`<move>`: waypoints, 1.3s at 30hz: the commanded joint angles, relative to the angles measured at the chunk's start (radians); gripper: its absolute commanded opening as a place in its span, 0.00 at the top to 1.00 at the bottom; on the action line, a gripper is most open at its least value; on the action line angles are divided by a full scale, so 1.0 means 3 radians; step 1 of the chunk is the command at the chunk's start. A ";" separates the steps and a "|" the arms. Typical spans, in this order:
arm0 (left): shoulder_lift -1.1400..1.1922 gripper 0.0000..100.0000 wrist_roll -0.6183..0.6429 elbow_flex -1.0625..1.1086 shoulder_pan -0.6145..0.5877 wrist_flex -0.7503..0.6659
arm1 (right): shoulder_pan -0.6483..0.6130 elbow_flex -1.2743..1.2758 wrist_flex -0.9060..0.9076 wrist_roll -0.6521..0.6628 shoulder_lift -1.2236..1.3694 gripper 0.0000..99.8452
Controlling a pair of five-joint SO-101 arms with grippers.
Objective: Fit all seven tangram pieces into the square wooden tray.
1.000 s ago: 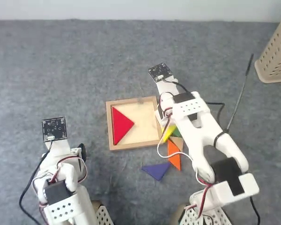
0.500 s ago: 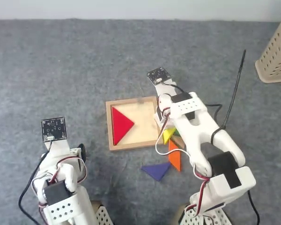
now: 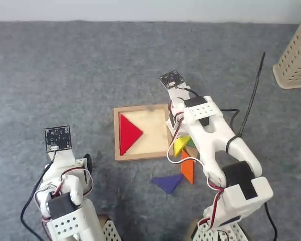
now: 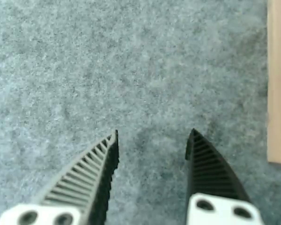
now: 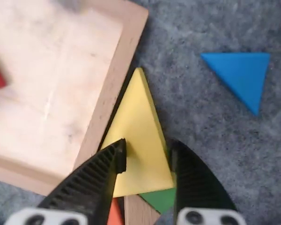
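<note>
The square wooden tray [image 3: 140, 149] lies at mid-table with a red triangle [image 3: 129, 132] inside against its left wall. My right gripper [image 5: 147, 157] sits just off the tray's right rim [image 5: 116, 79], open over a yellow triangle [image 5: 139, 136] that overlaps that rim. The yellow triangle [image 3: 180, 146] peeks out beside the right arm. Under it lie a green piece [image 5: 161, 199] and an orange piece [image 3: 187, 166]. A purple triangle [image 3: 167, 182] lies nearer the front and a blue triangle [image 5: 240, 74] lies apart on the carpet. My left gripper [image 4: 152, 140] is open over bare carpet.
The table is grey carpet. A beige slatted basket [image 3: 296, 55] stands at the far right edge. A black cable [image 3: 251, 108] runs up from the right arm. The left arm [image 3: 65, 175] stays at the front left, with the tray's edge [image 4: 278, 79] off to one side of it.
The right arm has shifted slightly toward the front left, and more of the yellow triangle now shows beside it. The left arm has not moved.
</note>
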 commanded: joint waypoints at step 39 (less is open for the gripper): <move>-0.0041 0.77 0.0031 -0.0064 0.0000 0.0010 | -0.0294 0.0511 0.0018 -0.0384 -0.0304 0.77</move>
